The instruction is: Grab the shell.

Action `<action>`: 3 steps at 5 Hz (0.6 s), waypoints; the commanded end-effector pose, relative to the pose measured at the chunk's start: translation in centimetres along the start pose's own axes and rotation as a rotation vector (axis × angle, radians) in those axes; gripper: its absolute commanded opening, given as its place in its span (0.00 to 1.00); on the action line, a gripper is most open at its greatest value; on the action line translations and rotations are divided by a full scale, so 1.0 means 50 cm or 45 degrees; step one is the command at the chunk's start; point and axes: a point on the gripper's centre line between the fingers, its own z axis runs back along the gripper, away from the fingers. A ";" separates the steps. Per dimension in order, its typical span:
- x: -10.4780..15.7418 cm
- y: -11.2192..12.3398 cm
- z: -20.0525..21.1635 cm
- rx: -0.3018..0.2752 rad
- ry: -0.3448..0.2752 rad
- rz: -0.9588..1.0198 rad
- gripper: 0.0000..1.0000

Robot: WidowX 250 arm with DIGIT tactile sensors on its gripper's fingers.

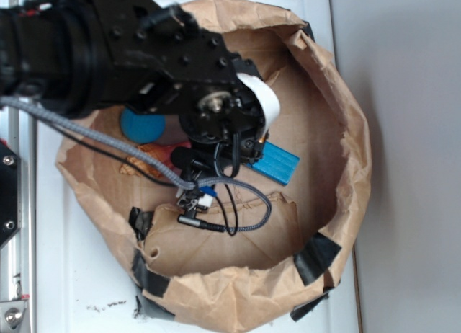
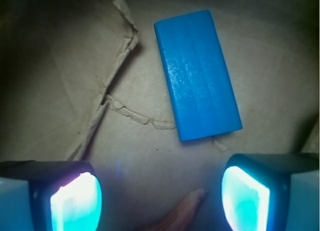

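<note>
– Where's your shell (image 2: 182, 211)?
– Its tip pokes up between your gripper (image 2: 160, 198) fingers (image 2: 75, 201), which stand wide apart with nothing held. It lies on the paper bag (image 1: 346, 131) floor.
– And the block (image 2: 197, 73)?
– Just beyond the tip, apart from it.

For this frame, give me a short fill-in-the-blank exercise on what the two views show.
1. The gripper has its jaws ____, with bare paper between the fingers.
2. The tip of the shell shows at the ____ edge of the wrist view, between the fingers.
3. The blue block lies flat on the ____ paper lining of the bin.
4. In the exterior view, the teal ball is partly hidden by the robot's ____.

Missing words: open; bottom; brown; arm
</note>
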 end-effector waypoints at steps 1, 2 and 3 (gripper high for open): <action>-0.012 -0.038 -0.020 0.038 0.039 -0.057 1.00; -0.036 -0.039 0.009 0.032 0.011 0.018 1.00; -0.056 -0.027 0.043 0.039 -0.038 0.115 1.00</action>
